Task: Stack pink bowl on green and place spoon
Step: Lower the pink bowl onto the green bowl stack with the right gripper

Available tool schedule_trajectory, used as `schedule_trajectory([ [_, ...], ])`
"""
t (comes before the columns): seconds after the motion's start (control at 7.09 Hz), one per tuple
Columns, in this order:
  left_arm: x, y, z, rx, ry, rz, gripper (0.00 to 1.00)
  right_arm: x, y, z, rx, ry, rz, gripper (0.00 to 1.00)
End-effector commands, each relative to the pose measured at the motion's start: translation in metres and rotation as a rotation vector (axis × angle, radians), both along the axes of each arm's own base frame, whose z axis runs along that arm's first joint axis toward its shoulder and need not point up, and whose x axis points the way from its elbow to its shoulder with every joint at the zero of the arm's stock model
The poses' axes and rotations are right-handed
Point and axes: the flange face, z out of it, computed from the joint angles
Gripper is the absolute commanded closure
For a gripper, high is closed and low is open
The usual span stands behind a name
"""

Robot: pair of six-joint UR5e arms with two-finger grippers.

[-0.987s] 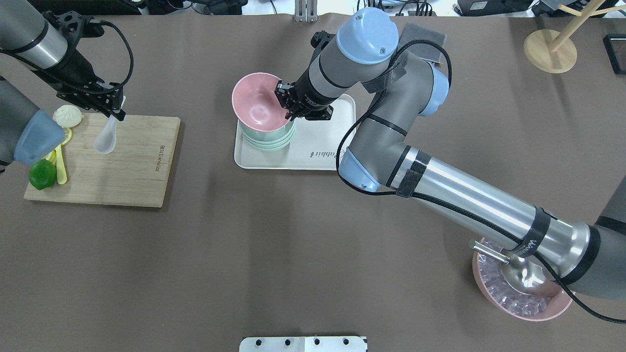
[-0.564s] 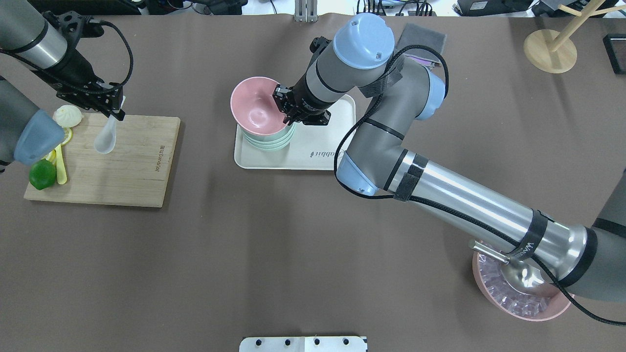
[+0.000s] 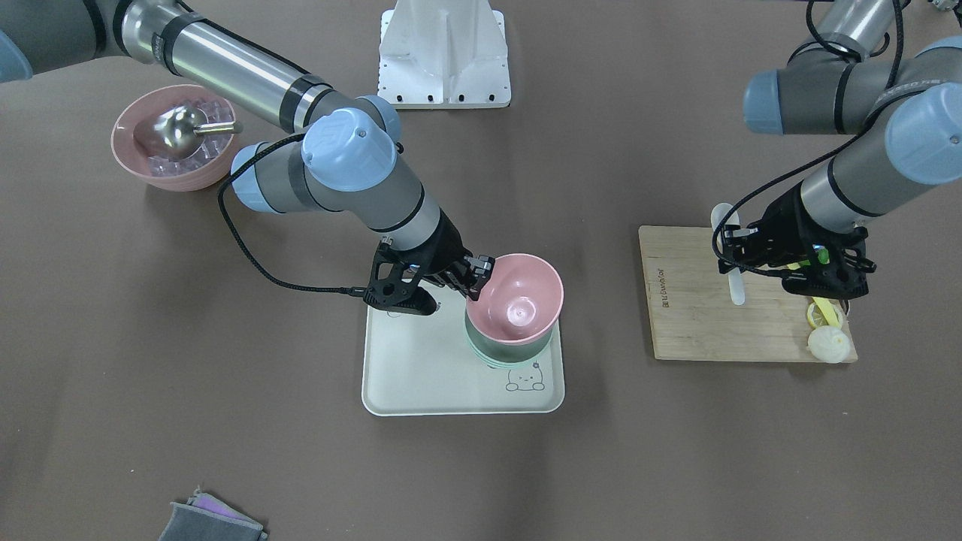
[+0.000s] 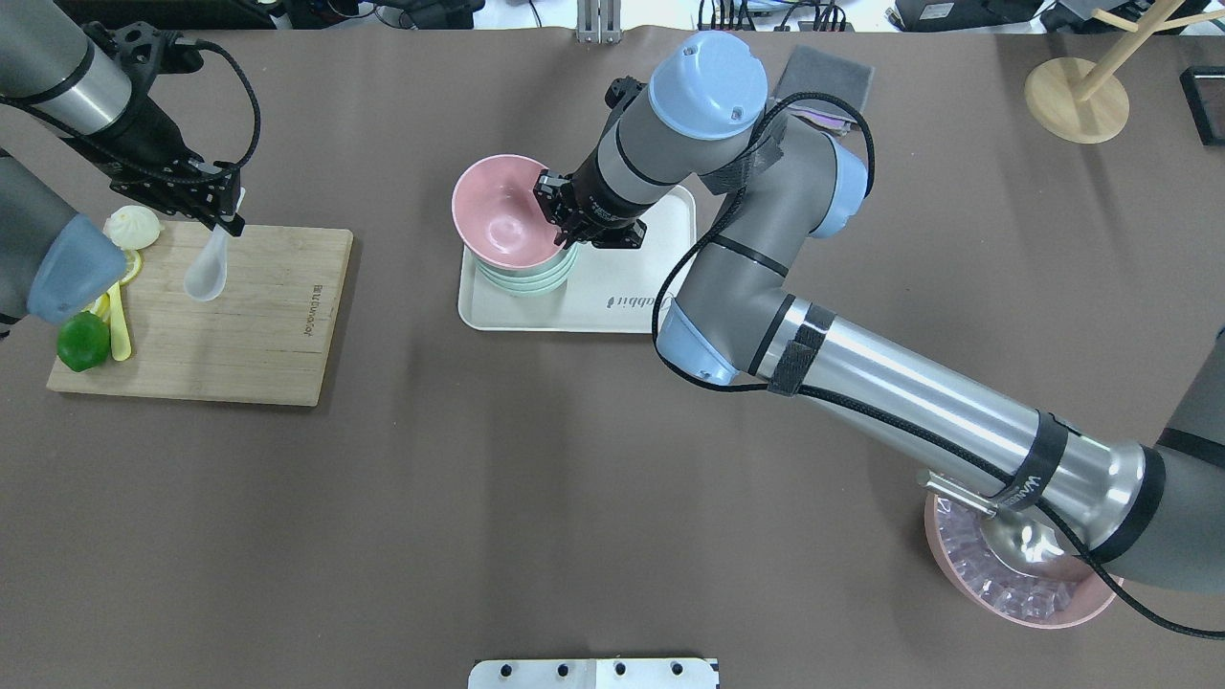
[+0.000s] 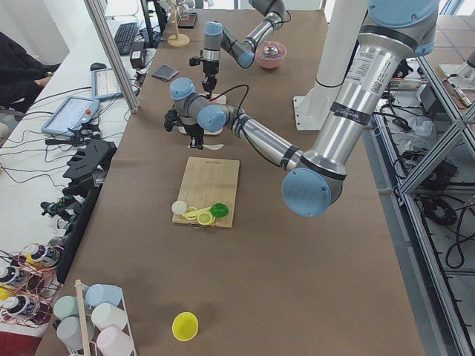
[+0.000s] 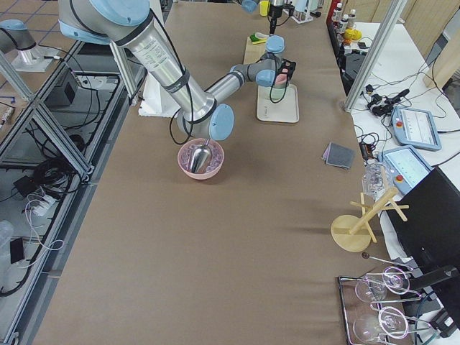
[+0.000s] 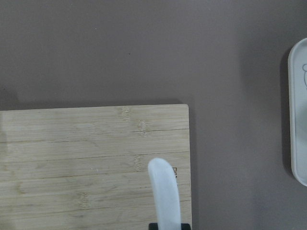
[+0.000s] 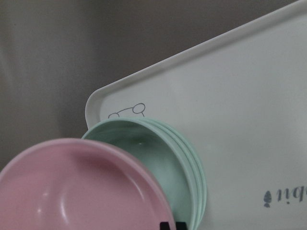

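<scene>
At centre frame, right gripper (image 4: 560,212) clamps the pink bowl (image 4: 498,215) by its rim, tilted over the green bowls (image 4: 536,279) on the tray (image 4: 632,306). If I release now, I risk it sliding off. Upper left, left gripper (image 4: 230,222) pinches the spoon (image 4: 207,273) over the cutting board (image 4: 278,325).

One empty pink bowl (image 4: 498,215), one stack of green bowls (image 4: 526,279), one ice-filled pink bowl (image 3: 180,180), one metal scoop (image 3: 169,128), one white spoon (image 4: 208,273), one tray (image 4: 622,297), one cutting board (image 4: 258,325), one lime (image 4: 82,342)

brown table (image 4: 536,498) | tray (image 4: 641,287) | cutting board (image 4: 258,325) | ice bowl (image 3: 180,180) | grey cloth (image 3: 203,524)
</scene>
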Motion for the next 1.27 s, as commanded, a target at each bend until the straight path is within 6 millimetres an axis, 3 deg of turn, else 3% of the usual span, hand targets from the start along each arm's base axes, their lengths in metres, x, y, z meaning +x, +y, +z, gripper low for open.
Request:
schedule_trajectory([
  [0.0,0.0000,0.0000,0.0000,0.000,0.000,0.000,1.00,-0.0019,-0.0003,-0.0002,0.002,0.002,0.003,1.00],
  [0.56,0.0001,-0.0002,0.0007,-0.001,-0.001,0.000,1.00,-0.0032,-0.0007,0.0014,0.004,0.006,0.008,1.00],
  [0.71,0.0001,-0.0003,0.0008,-0.001,-0.002,-0.001,1.00,-0.0038,-0.0026,0.0026,0.015,0.015,0.028,0.09],
  [0.85,0.0007,-0.0012,0.0019,-0.004,-0.002,0.000,1.00,-0.0093,-0.0005,0.0024,0.039,0.027,0.073,0.00],
  [1.13,0.0032,-0.0058,-0.0042,0.001,0.000,-0.002,1.00,-0.0069,0.0001,0.0023,0.059,0.026,0.066,0.00],
])
